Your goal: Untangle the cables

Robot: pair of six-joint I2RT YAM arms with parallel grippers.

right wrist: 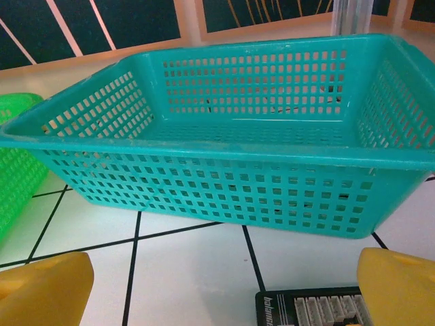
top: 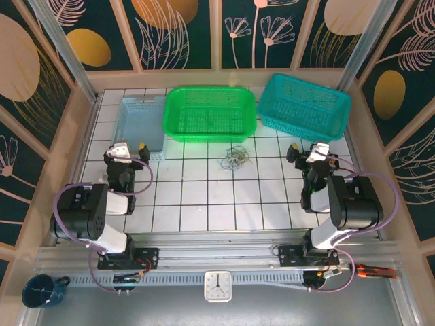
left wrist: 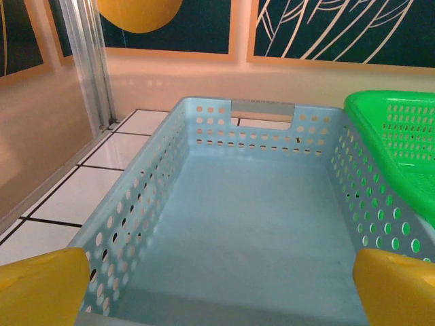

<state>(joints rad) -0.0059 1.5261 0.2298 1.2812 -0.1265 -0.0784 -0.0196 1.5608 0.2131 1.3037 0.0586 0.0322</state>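
The cables [top: 235, 159] lie in one small tangle of thin dark, tan and whitish loops on the white tiles, just in front of the green basket [top: 211, 92]. My left gripper [top: 131, 147] hangs open at the table's left, well away from the tangle, over the near end of the light blue basket [top: 139, 125]. Its yellow fingertips [left wrist: 41, 288] frame that basket's bare floor, with nothing between them. At the right, my right gripper [top: 307, 151] is open too, a little short of the teal basket [top: 299, 129]. Between its yellow pads [right wrist: 401, 285] there is nothing.
Three baskets line the back of the table: light blue [left wrist: 258, 132], green [left wrist: 401, 129] and teal [right wrist: 224, 190]. A black board with white connectors [right wrist: 312, 309] sits below the right gripper. A clock [top: 217, 285], a blue mug [top: 41, 291] and an orange-handled tool [top: 370, 272] lie on the near ledge.
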